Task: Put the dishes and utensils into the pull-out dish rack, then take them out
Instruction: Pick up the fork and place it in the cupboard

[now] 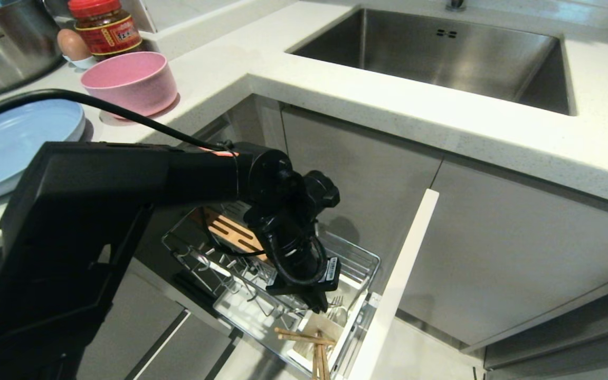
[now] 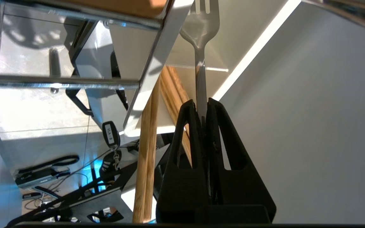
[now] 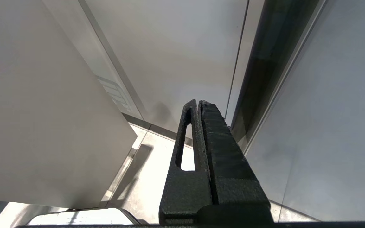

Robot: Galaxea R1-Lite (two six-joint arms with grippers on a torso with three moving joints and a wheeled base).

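Dish rack [image 1: 359,264], a chrome wire basket with a narrow white front panel [image 1: 396,287], stands pulled out from the cabinet below the white countertop [image 1: 388,105]. At its front corner sits a white plastic utensil cup [image 1: 330,330]; several light wooden chopsticks [image 1: 304,338] lie tilted across and out of that cup. The slotted wooden strip [image 1: 233,232] shows at the back of the basket, partly behind the arm. The left gripper [image 1: 321,305] reaches down over the utensil cup, and its fingers [image 2: 187,126] are clenched on the handle of the silver fork [image 2: 200,34], with the tines pointing away from the wrist and the fork head [image 1: 335,302] just above the cup. In the left wrist view the chopsticks [image 2: 147,142] run close beside the gripped fork and the chrome rim of the rack [image 2: 150,72]. The light-blue plate [image 1: 13,142] and the pink bowl [image 1: 130,82] rest on the countertop, outside the rack, near a steel pot [image 1: 3,42], a red-lidded jar [image 1: 104,26] and an egg [image 1: 72,45]. The steel sink [image 1: 441,58] lies to the right of them. The right gripper [image 3: 198,103] hangs beside grey cabinet fronts, well apart from the rack, with its 2 fingers pressed together on nothing.
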